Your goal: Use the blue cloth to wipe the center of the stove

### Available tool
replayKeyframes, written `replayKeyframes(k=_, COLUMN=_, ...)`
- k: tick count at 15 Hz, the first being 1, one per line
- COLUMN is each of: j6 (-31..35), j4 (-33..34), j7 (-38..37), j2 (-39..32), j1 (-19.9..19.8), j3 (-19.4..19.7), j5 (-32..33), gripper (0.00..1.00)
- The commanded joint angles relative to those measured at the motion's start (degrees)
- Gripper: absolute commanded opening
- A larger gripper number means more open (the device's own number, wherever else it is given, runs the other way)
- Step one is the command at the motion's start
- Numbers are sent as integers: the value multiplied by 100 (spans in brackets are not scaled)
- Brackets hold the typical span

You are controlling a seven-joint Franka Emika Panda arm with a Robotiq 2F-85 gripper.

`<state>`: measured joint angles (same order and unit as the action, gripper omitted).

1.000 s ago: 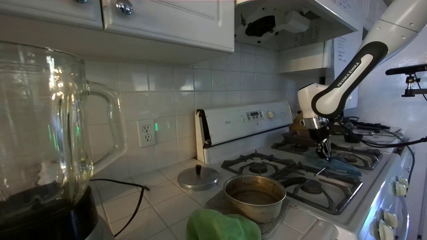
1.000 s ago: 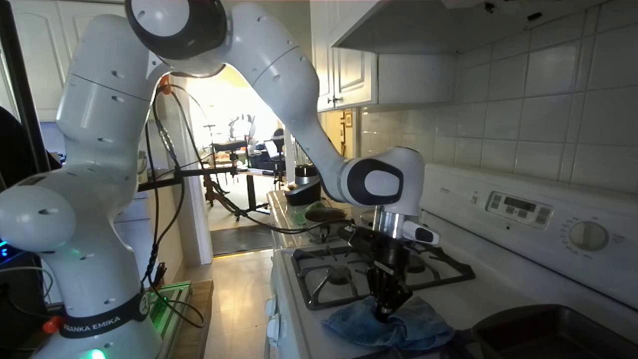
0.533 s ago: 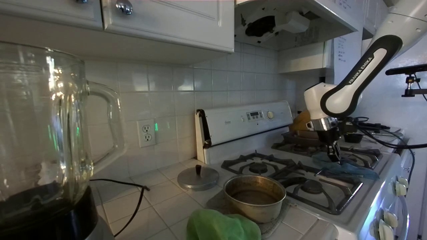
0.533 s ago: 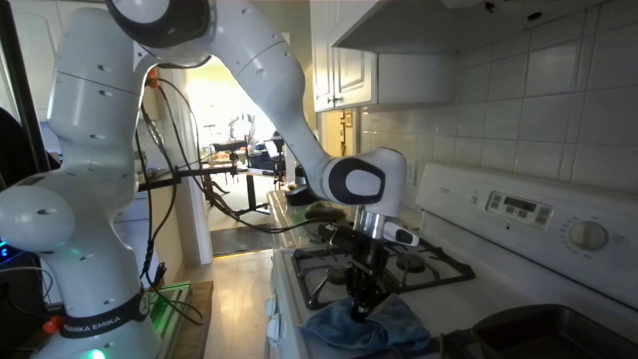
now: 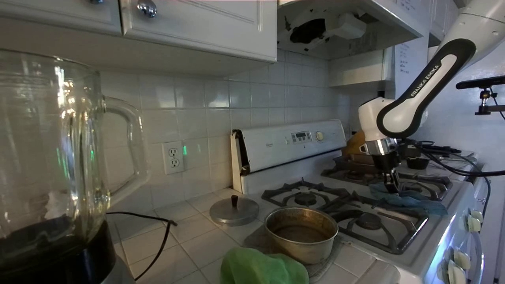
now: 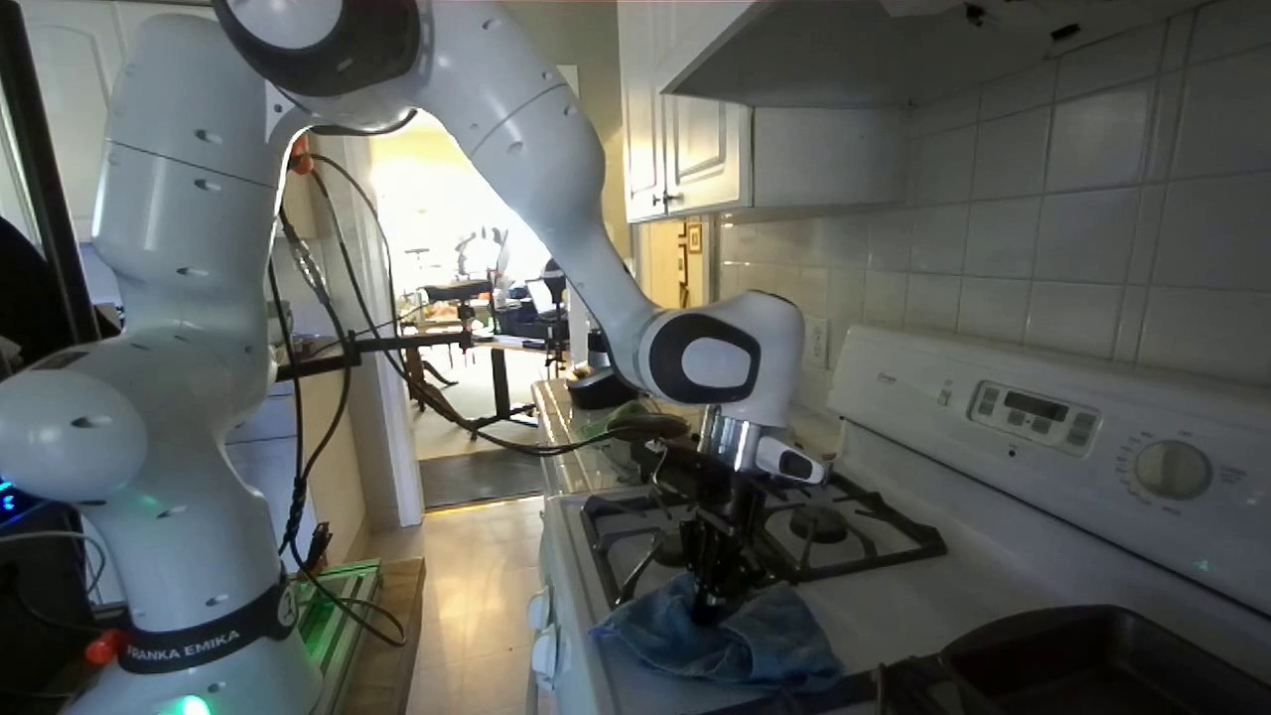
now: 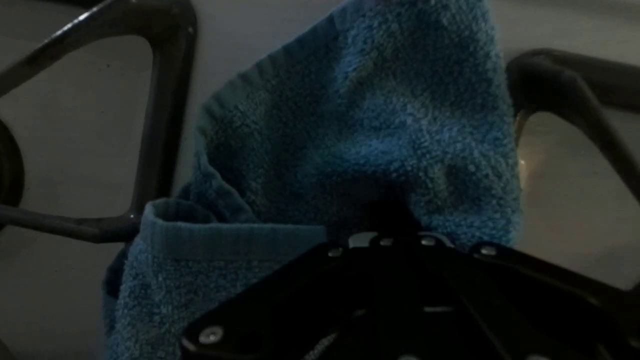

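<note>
The blue cloth (image 6: 765,645) lies crumpled on the white stove top (image 6: 933,606), between the two sets of burner grates. It also shows in an exterior view (image 5: 414,202) and fills the middle of the wrist view (image 7: 370,115). My gripper (image 6: 707,608) points down into the cloth. In the wrist view the fingers of the gripper (image 7: 392,220) are close together, and the dark tips sink into a fold of the cloth. The gripper is shut on the cloth. The exact pinch between the tips is too dark to see.
Black grates (image 7: 165,115) stand beside the cloth, another grate (image 7: 555,75) at its other side. A dark baking pan (image 6: 1102,645) sits on the stove near the back panel (image 6: 1038,412). A pot (image 5: 303,252), a lid (image 5: 232,213) and a green cloth (image 5: 260,268) are on the counter.
My gripper and the blue cloth have moved together across the stove top toward its front edge, mostly in the first half second. Since then they have shifted only slightly.
</note>
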<state>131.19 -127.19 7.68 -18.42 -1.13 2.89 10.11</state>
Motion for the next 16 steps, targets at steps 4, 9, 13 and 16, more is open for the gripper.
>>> replayKeyframes(k=4, j6=930, j4=221, j7=-151, j2=-440, j1=-74, j3=-222, j5=-744, gripper=0)
replayKeyframes(k=9, j6=2039, j4=370, j7=-237, j2=-699, j1=-82, j3=-277, j5=-1009, gripper=0)
replayKeyframes(k=13, j6=2564, j4=639, j7=-206, j2=-971, j1=-118, j3=-386, j5=-1220, gripper=0)
replayKeyframes(k=16, j6=2888, j4=929, j7=-245, j2=-1232, j1=-141, j3=-442, j5=-1266, gripper=0)
